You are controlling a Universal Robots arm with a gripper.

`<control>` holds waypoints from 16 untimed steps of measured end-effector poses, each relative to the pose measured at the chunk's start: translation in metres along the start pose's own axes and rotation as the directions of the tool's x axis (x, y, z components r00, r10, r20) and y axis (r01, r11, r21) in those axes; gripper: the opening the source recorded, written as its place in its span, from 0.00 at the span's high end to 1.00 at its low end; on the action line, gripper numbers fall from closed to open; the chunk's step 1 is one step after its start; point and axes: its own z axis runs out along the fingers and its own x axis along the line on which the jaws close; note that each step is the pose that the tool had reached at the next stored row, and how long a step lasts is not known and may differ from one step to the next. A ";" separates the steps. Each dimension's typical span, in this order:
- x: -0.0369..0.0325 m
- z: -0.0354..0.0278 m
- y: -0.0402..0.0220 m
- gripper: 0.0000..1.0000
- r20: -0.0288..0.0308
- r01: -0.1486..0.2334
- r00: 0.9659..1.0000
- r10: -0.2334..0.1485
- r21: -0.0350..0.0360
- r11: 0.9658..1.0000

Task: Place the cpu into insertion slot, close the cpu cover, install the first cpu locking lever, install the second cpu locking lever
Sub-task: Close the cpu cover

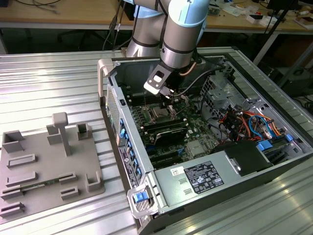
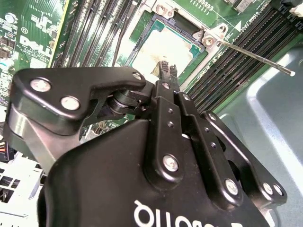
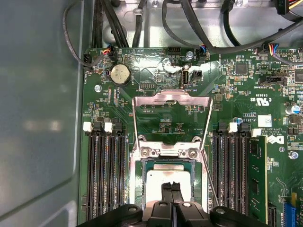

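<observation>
the pincer [image 3: 171, 189], fingers clenched together on nothing, hovers right over the chip [image 3: 156, 176] lying in its socket [image 3: 140, 184] mid-board, cover [image 3: 170, 97] hinged open. a downward slip could scrape the chip or skew it on the socket.

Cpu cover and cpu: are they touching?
Apart. The first wrist view shows the cpu cover swung open, clear of the cpu in the insertion slot.

Ribbed metal table [image 1: 54, 83]: one open computer case [image 1: 122, 127], lying on its side; one grey fixture plate [image 1: 44, 152] beside it
</observation>
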 end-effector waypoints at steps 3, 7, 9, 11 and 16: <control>0.0000 0.0000 0.0000 0.89 0.000 0.000 1.000 0.000 0.000 1.000; 0.0000 0.0000 0.0000 0.89 0.000 0.000 1.000 0.000 0.000 1.000; 0.0000 0.0000 0.0000 0.89 0.000 0.000 1.000 0.000 0.000 1.000; 0.0000 0.0000 0.0001 0.89 0.000 0.000 1.000 0.000 0.000 1.000; -0.0001 -0.0001 0.0066 0.89 0.000 0.000 1.000 0.000 0.014 1.000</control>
